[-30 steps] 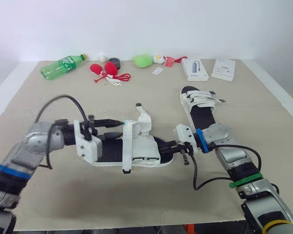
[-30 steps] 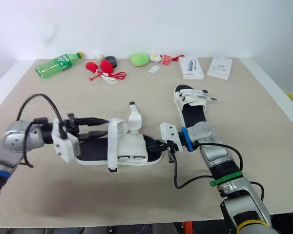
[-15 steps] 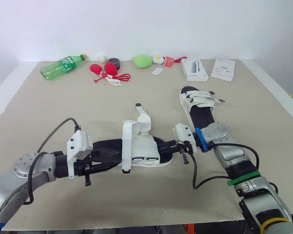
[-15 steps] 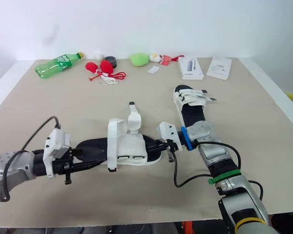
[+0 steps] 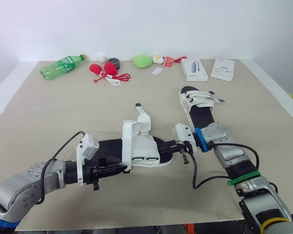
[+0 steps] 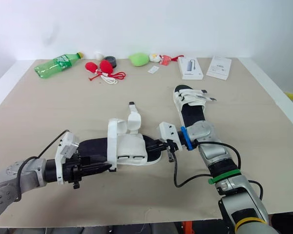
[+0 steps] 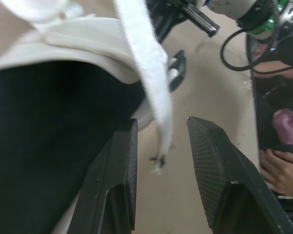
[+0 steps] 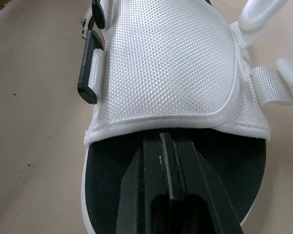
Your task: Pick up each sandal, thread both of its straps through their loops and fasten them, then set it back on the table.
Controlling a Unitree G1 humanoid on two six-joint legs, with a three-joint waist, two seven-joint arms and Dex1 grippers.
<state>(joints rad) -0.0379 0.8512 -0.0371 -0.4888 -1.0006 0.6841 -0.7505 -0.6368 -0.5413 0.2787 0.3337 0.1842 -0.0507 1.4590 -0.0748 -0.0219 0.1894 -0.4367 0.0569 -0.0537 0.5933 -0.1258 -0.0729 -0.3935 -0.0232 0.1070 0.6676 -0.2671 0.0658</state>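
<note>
A white sandal with a black sole (image 5: 141, 146) lies mid-table, toe toward my right arm. My right gripper (image 5: 168, 146) is shut over the toe of the sole, seen close in the right wrist view (image 8: 167, 141). One loose strap (image 5: 143, 117) stands up; the other strap (image 5: 127, 153) hangs down the near side. My left gripper (image 5: 121, 168) is open, low by the table, and the hanging strap's end (image 7: 156, 112) dangles between its fingers (image 7: 115, 180) without being pinched. A second sandal (image 5: 200, 105) lies further back on the right, its straps lying across it.
Along the far edge lie a green bottle (image 5: 61, 67), red items with a cord (image 5: 106, 70), a black roll (image 5: 114, 62), a green soft toy (image 5: 142, 60), a grey box (image 5: 194, 69) and a white booklet (image 5: 223, 68). A person's hand (image 7: 278, 170) shows beyond the table.
My left gripper dropped to the near side and moved forward until the hanging strap end lies between its fingers. The right gripper and sandal stayed put.
</note>
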